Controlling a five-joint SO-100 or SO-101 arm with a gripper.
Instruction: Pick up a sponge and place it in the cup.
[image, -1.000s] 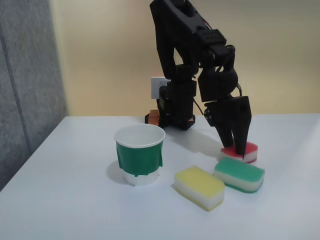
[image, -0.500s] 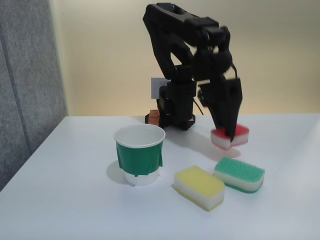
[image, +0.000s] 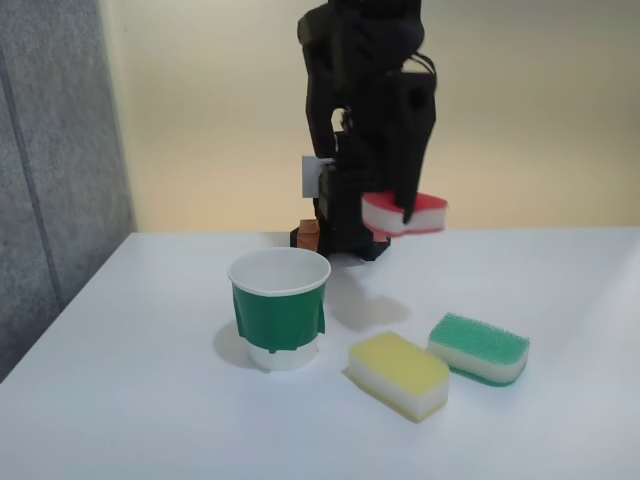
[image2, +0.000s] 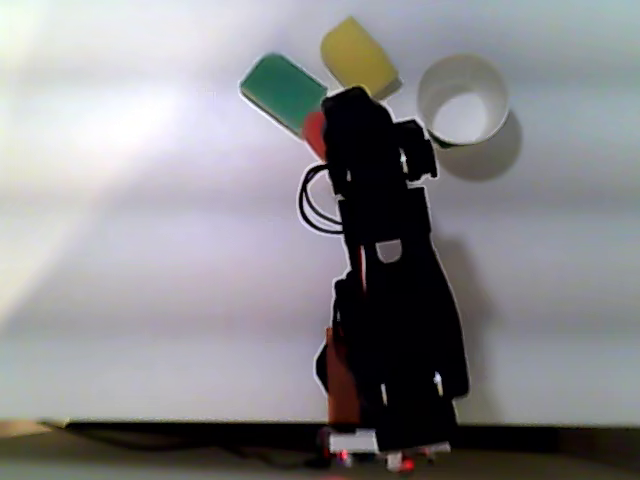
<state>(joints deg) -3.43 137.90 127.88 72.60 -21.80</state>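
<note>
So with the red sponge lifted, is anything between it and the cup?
Nothing visible. The red sponge hangs in the jaws of the gripper, above the table and up-right of the cup in the fixed view. The cup's mouth is open, and the yellow sponge and green sponge lie lower, aside.

A yellow-and-white sponge lies just beside a green-and-white sponge.

An office or lab corner is suggested — a plain white table is set against a bare cream wall, a grey fabric partition panel is seen at the left of the fixed view, and a white wall socket is mounted behind the arm.
</note>
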